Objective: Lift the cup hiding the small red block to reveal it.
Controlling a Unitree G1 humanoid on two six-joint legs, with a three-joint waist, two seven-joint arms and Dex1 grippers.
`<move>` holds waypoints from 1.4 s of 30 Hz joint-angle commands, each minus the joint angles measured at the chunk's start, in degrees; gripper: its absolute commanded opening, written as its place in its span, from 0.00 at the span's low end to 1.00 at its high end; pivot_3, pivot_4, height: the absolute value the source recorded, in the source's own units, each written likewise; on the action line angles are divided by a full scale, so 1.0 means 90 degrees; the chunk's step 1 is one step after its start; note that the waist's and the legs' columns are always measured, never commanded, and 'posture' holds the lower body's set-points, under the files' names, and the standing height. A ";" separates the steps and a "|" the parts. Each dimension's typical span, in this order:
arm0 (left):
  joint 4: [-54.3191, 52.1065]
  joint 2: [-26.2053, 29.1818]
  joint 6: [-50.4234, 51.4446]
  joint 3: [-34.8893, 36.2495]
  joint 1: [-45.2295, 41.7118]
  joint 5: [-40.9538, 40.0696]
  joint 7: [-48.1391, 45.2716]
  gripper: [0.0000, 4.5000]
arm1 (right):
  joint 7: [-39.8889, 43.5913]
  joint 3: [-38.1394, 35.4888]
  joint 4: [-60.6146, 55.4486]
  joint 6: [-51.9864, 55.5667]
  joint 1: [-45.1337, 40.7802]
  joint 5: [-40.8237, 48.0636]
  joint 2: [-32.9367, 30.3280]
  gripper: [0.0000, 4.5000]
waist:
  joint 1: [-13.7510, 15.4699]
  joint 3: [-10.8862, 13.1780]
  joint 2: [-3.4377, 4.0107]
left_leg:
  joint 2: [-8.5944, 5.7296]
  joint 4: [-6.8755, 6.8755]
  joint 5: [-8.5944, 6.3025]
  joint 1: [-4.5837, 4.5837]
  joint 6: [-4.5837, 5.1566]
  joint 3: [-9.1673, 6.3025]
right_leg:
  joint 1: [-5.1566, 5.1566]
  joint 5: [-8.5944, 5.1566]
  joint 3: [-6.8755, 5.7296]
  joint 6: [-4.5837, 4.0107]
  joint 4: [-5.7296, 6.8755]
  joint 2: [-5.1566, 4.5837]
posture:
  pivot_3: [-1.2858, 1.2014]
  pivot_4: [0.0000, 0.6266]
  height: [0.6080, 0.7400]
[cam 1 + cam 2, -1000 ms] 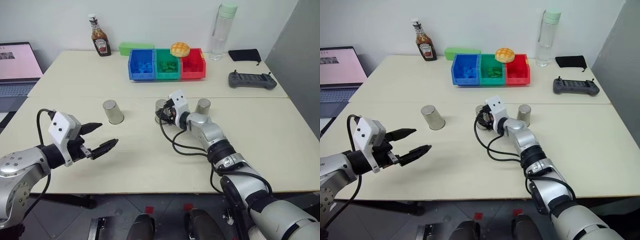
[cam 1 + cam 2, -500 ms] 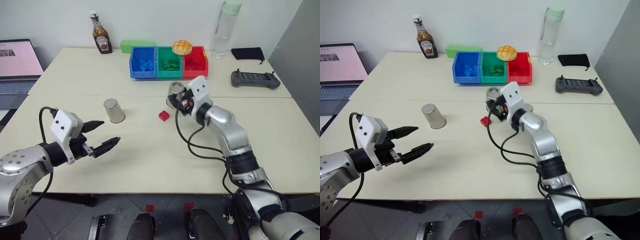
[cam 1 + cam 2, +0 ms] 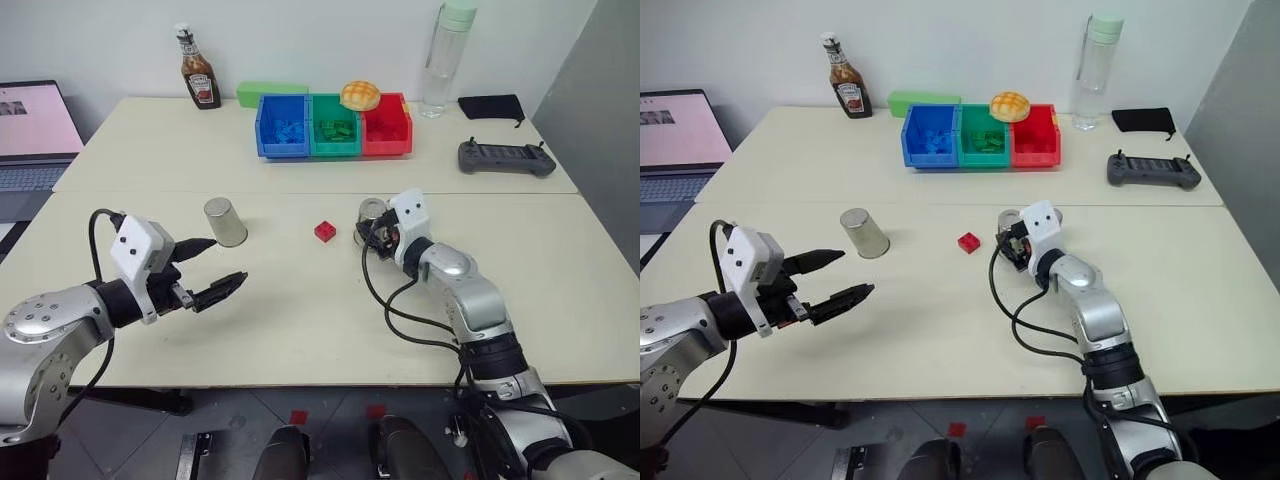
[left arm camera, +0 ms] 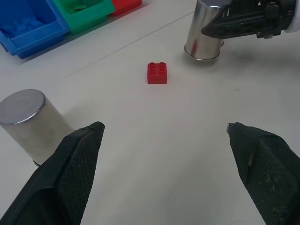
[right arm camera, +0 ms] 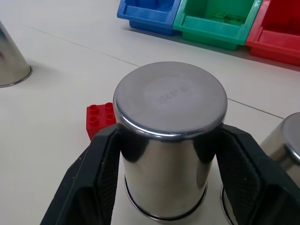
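Observation:
The small red block (image 3: 325, 231) lies uncovered on the table (image 3: 300, 320), in the middle. Just to its right, my right gripper (image 5: 169, 145) is shut on the cup (image 5: 171, 98), an upside-down silver tumbler held upright with its rim at or just above the table. A second silver cup (image 5: 288, 140) stands close to its right. A third (image 3: 225, 221) stands apart on the left. My left gripper (image 3: 228, 260) hovers open in front of that left cup with nothing between its fingers, and the block (image 4: 157, 73) sits ahead of it.
Blue (image 3: 283, 130), green (image 3: 335, 130) and red (image 3: 388, 130) bins stand in a row at the back with a bun (image 3: 360, 97) on top. A ketchup bottle (image 3: 200, 72), water bottle (image 3: 443, 60), controller (image 3: 505, 158) and laptop (image 3: 35, 130) sit around the edges.
My right gripper raised the middle cup off the red block, carried it to the right and lowered it beside the right-hand cup. The left gripper has stayed where it was, open.

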 commanded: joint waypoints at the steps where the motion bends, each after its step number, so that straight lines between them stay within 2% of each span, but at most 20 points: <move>1: -0.0018 0.0002 -0.0100 0.0060 -0.0058 -0.0013 -0.0043 1.00 | -0.0082 -0.0050 0.0271 -0.0263 -0.0281 -0.0084 0.0060 0.59 | 0.0000 0.0000 0.0000 | 0.0000 0.0000 0.0000 0.0000 0.0000 0.0001 | 0.0000 0.0000 0.0000 0.0000 0.0000 0.0000 | 0.52 0.24 1.00; 3: 0.0004 0.0001 -0.0124 0.0068 -0.0047 0.0000 -0.0054 1.00 | -0.0117 -0.0088 0.0462 -0.0300 -0.0350 -0.0081 0.0077 0.59 | 0.0000 0.0000 0.0000 | 0.0000 -0.0001 0.0000 0.0000 0.0000 0.0000 | 0.0000 0.0000 0.0000 0.0000 0.0000 0.0000 | 0.52 0.24 1.00; 5: 0.0017 -0.0003 -0.0148 0.0079 -0.0032 0.0010 -0.0061 1.00 | -0.0157 -0.0168 0.0581 -0.0348 -0.0384 -0.0043 0.0089 0.75 | 0.0000 0.0000 0.0000 | 0.0000 -0.0001 0.0000 0.0000 0.0000 0.0000 | 0.0000 0.0000 0.0000 0.0000 0.0000 0.0000 | 0.52 0.24 1.00; 10: 0.0047 -0.0017 -0.0186 0.0093 -0.0001 0.0032 -0.0065 1.00 | -0.0091 -0.0358 0.0296 -0.0244 -0.0381 0.0188 0.0130 0.98 | 0.0002 0.0000 0.0000 | 0.0000 0.0000 0.0000 0.0000 0.0000 0.0000 | 0.0000 0.0000 0.0000 0.0000 0.0001 0.0000 | 0.52 0.24 1.00; 11: 0.0052 -0.0020 -0.0191 0.0092 0.0002 0.0036 -0.0062 1.00 | -0.0057 -0.0372 0.0191 -0.0180 -0.0375 0.0233 0.0120 1.00 | 0.0003 0.0000 0.0000 | 0.0000 0.0000 0.0000 0.0000 0.0000 0.0000 | 0.0000 0.0000 0.0000 0.0000 0.0001 0.0000 | 0.52 0.24 1.00; 21: 0.0195 0.0034 -0.0329 0.0069 0.0035 0.0313 0.0049 1.00 | 0.0604 -0.0327 -0.2624 0.1341 0.0357 0.1209 -0.0388 1.00 | 0.0028 -0.0001 -0.0001 | 0.0003 -0.0001 0.0000 -0.0002 0.0001 -0.0006 | 0.0001 0.0000 -0.0003 0.0000 0.0001 -0.0004 | 0.52 0.24 1.00; 26: 0.0197 0.0173 -0.0276 0.0159 0.0148 0.0671 0.0225 1.00 | 0.1034 -0.0418 -0.3870 0.1957 0.0948 0.1725 -0.1041 1.00 | 0.0032 -0.0001 -0.0001 | 0.0003 0.0002 0.0000 -0.0002 0.0001 -0.0006 | 0.0001 0.0000 -0.0003 0.0000 0.0001 -0.0004 | 0.52 0.24 1.00; 29: 0.0126 0.0351 -0.0301 0.0197 0.0382 0.0887 0.0131 1.00 | 0.1272 -0.0609 -0.4284 0.2433 0.1254 0.2010 -0.1654 1.00 | 0.0032 -0.0002 -0.0002 | 0.0000 0.0005 -0.0001 0.0001 0.0001 -0.0005 | 0.0005 0.0000 -0.0004 0.0001 0.0001 -0.0003 | 0.52 0.24 1.00; 33: 0.0046 0.0309 -0.0427 0.0317 0.0530 0.0802 -0.0029 1.00 | 0.1535 -0.0962 -0.4450 0.2505 0.1633 0.2314 -0.2229 1.00 | 0.0036 -0.0002 -0.0003 | 0.0000 0.0005 -0.0001 0.0002 0.0001 -0.0005 | 0.0007 0.0000 -0.0004 0.0001 0.0000 -0.0003 | 0.52 0.24 1.00; 42: -0.0015 0.0185 -0.0476 0.0372 0.0448 0.0625 -0.0043 1.00 | 0.1859 -0.1026 -0.4440 0.1967 0.2264 0.2474 -0.2670 1.00 | 0.0032 -0.0003 -0.0004 | 0.0002 0.0006 0.0000 0.0006 0.0002 0.0000 | 0.0007 0.0000 -0.0002 0.0001 0.0001 0.0000 | 0.52 0.24 1.00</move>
